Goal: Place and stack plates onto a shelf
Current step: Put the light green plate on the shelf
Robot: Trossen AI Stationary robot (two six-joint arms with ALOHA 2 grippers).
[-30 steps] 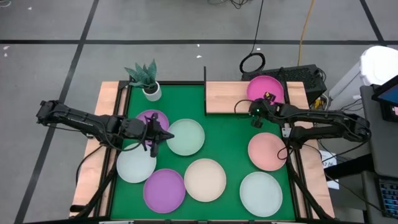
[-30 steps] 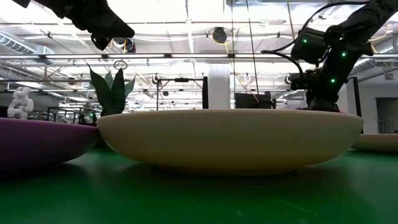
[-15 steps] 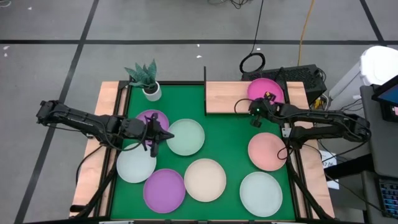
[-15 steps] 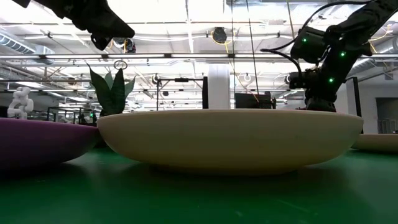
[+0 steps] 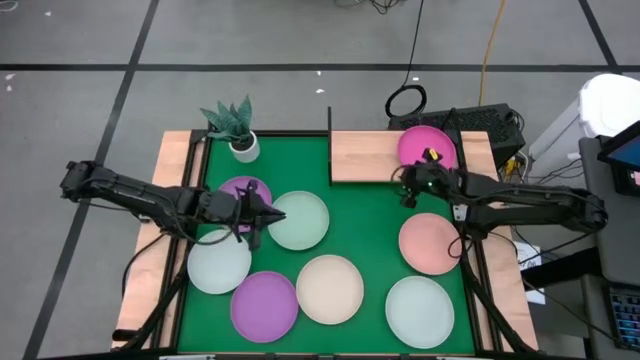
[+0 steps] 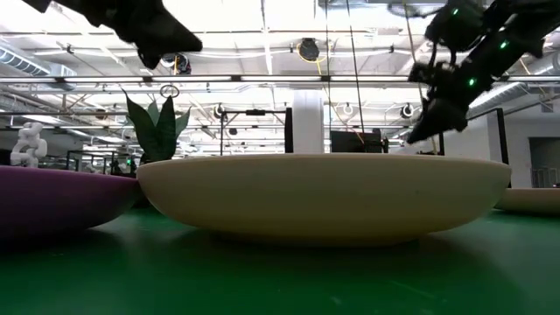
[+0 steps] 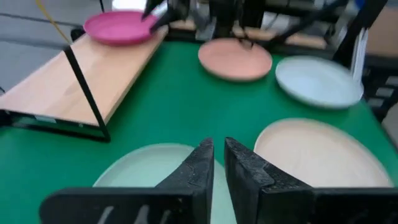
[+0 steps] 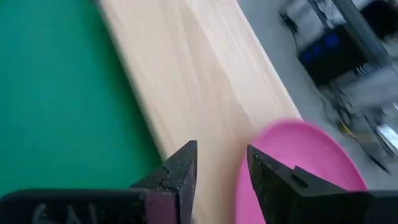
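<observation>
A hot pink plate (image 5: 428,145) lies flat on the right end of the light-wood shelf (image 5: 370,158), also in the right wrist view (image 8: 301,158). Several more plates lie flat on the green mat: purple (image 5: 243,189), mint (image 5: 300,221), whitish (image 5: 219,263), purple (image 5: 265,305), cream (image 5: 330,289), salmon (image 5: 432,243), pale (image 5: 420,311). My left gripper (image 5: 264,213) hangs shut and empty above the mint plate's left rim (image 7: 143,165). My right gripper (image 5: 408,184) is open and empty at the shelf's near edge, just beside the pink plate.
A thin black post (image 5: 329,125) stands at the shelf's left far corner. A small white plant pot (image 5: 243,146) stands at the mat's far left. Wooden strips (image 5: 178,160) edge the mat. The shelf's left half (image 7: 74,84) is bare wood.
My right gripper has drawn back from the pink plate slightly toward the table's middle, rising and tipping as it goes; the plate stays on the shelf. My left gripper has drifted slightly toward the mint plate.
</observation>
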